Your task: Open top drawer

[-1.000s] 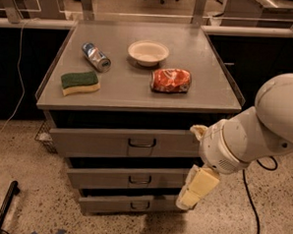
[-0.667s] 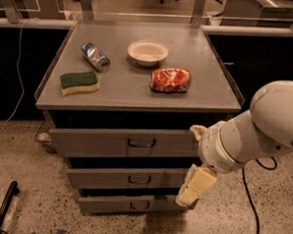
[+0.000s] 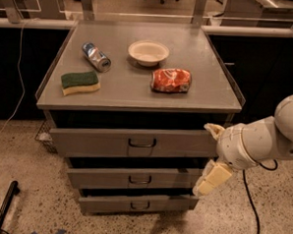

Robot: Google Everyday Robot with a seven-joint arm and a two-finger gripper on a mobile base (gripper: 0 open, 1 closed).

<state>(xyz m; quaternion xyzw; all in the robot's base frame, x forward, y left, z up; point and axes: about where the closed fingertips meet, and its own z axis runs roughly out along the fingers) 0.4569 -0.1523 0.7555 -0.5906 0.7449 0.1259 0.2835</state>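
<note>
Relative to the cabinet (image 3: 137, 96), which stands unchanged, the arm (image 3: 263, 140) has drifted slightly to the right, away from the drawer fronts. The top drawer (image 3: 96, 142), uppermost of the three and directly beneath the cabinet top, keeps its former position, so the task appears not yet begun. The gripper (image 3: 213, 177) hangs at the drawer stack's right edge, level with the middle drawer and well apart from the small dark handle (image 3: 142, 142) at the top drawer's centre; it is spread fully open.
</note>
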